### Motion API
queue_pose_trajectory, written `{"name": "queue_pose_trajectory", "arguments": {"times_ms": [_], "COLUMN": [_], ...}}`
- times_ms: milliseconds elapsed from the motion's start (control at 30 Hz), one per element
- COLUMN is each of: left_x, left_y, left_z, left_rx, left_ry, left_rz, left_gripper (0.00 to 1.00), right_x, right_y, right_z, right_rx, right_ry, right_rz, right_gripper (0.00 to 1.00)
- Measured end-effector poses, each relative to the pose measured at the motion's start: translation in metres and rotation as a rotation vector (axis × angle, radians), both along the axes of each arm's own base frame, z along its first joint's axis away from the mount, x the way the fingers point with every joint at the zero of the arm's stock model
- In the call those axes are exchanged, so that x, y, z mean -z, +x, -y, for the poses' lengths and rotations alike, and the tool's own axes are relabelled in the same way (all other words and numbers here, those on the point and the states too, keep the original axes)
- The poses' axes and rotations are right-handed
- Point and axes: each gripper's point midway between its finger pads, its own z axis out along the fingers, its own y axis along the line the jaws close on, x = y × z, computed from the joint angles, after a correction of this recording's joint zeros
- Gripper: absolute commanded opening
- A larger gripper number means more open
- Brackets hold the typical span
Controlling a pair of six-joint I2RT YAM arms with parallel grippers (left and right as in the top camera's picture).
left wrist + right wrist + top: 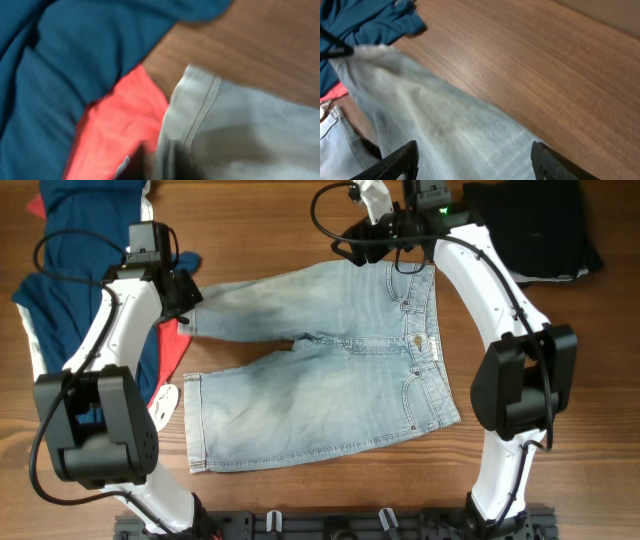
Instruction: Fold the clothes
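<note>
Denim shorts [320,370], one; navy garment [85,230], one

Left arm [100,330] rises from its base at 7 o'clock and bends at the wrist, with the left gripper [188,298] pointing toward 3 o'clock. Its jaws are nearly closed, though the wrist view is blurred. Right arm [490,290] arches from 5 o'clock up to 12 o'clock, and the right gripper [475,162] has its fingers [400,161] spread wide apart.

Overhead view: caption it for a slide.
Pale faded-blue denim shorts spread on a wooden table, left claw at leg hem, right claw near waistband.
</note>
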Motion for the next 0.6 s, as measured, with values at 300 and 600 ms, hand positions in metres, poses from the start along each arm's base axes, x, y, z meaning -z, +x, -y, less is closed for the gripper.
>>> {"name": "queue_pose_trajectory", "arguments": {"times_ms": [300, 600], "left_x": [0.004, -0.016], "left_y": [-0.011, 0.037], "left_z": [0.02, 0.045], "left_rx": [0.065, 0.135], "left_ry": [0.039, 0.006], "left_rz": [-0.059, 0.155], "left_gripper": [0.94, 0.94], "right_x": [0.011, 0.058], "right_y": [-0.003, -0.026], "right_z": [0.008, 0.044], "right_rx": [0.079, 0.289], "right_ry": [-0.053, -0.174], "right_rz": [-0.058, -0.309], "right_gripper": [0.74, 0.67]}}
